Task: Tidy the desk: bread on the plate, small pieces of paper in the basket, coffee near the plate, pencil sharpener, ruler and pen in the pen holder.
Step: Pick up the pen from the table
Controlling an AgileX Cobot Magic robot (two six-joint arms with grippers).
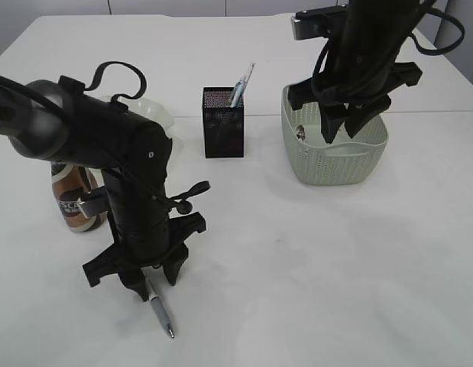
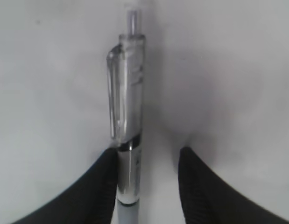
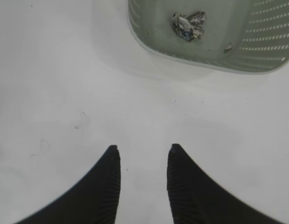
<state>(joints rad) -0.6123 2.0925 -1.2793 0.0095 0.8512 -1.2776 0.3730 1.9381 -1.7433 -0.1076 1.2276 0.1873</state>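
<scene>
One pen [image 1: 161, 310] is counted on the desk [image 1: 312, 267]; one pen holder [image 1: 223, 122] is seen, with at least one item standing in it, exact number not readable; one basket [image 1: 335, 153] is counted, holding one crumpled paper wad [image 3: 189, 25] and one smaller scrap [image 3: 227, 47]; one coffee bottle [image 1: 72, 200] is seen, partly hidden; one plate [image 1: 161, 116] is glimpsed behind the arm; two grippers are counted, left gripper [image 1: 153, 283] and right gripper [image 1: 341, 126].
</scene>
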